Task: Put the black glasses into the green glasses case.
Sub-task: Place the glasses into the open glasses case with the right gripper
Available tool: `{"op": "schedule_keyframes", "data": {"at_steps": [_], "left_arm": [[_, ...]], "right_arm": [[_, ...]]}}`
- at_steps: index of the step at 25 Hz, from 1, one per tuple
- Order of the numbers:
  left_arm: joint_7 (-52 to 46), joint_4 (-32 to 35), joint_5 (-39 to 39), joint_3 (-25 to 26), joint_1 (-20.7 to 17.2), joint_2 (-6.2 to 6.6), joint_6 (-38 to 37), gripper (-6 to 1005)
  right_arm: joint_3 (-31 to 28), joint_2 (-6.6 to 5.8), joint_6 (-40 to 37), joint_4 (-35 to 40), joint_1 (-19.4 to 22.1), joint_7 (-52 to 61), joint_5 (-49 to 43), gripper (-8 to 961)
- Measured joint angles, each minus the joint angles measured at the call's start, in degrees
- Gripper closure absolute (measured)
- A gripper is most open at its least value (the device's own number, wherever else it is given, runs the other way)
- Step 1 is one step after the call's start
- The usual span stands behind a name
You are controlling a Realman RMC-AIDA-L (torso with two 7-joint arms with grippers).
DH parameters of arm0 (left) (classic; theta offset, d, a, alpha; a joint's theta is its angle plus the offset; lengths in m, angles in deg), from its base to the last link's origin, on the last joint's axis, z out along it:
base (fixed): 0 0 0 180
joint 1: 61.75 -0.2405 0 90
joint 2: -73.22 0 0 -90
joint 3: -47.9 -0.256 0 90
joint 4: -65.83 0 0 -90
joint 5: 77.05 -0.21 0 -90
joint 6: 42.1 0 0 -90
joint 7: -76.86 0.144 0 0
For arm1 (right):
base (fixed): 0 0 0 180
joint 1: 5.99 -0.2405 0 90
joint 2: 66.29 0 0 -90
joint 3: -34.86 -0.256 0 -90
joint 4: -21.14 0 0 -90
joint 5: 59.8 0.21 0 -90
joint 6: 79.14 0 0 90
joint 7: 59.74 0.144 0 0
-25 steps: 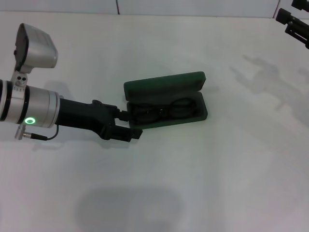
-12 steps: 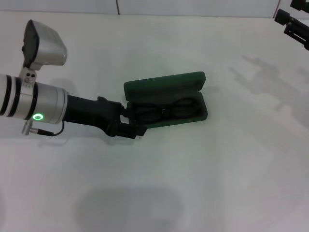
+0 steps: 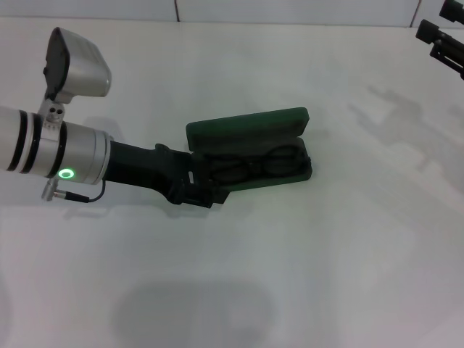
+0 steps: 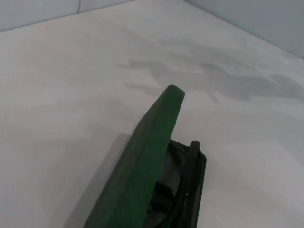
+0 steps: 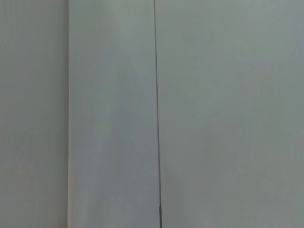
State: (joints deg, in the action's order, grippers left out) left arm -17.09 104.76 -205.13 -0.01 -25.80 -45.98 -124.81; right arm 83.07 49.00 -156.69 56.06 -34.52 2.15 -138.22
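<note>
The green glasses case (image 3: 246, 127) lies near the table's middle, its lid raised partway over the base. The black glasses (image 3: 254, 168) rest inside the base, lenses side by side. My left gripper (image 3: 203, 184) is at the case's left end, its fingers spread and astride the base's front edge, holding nothing. In the left wrist view the lid (image 4: 152, 142) slants up over the dark lining. My right gripper (image 3: 444, 32) stays parked at the far right corner.
The white table (image 3: 326, 261) stretches bare around the case. A wall panel seam (image 5: 156, 114) fills the right wrist view.
My left arm has moved right, bringing its fingers a little further over the case's left end. The case and glasses have stayed put.
</note>
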Motion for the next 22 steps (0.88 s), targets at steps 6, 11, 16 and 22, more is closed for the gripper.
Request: {"op": "schedule_keyframes", "data": {"at_steps": [6, 11, 16, 22], "left_arm": [[0.0, 0.0, 0.5, 0.1, -0.2, 0.00, -0.5, 287], [0.0, 0.1, 0.6, -1.7, 0.0, -0.23, -0.6, 288], [-0.5, 0.0, 0.5, -3.1, 0.4, -0.31, -0.5, 288], [-1.0, -0.5, 0.5, -3.2, 1.2, -0.34, 0.9, 288]], "right_arm": [[-0.1, -0.09, -0.4, 0.1, 0.3, 0.0, 0.0, 426], [0.0, -0.20, -0.5, 0.1, 0.3, -0.1, 0.0, 426], [-0.1, -0.24, -0.5, 0.1, 0.6, -0.7, 0.0, 426], [-0.3, -0.31, -1.0, 0.1, 0.8, -0.8, 0.0, 426]]}}
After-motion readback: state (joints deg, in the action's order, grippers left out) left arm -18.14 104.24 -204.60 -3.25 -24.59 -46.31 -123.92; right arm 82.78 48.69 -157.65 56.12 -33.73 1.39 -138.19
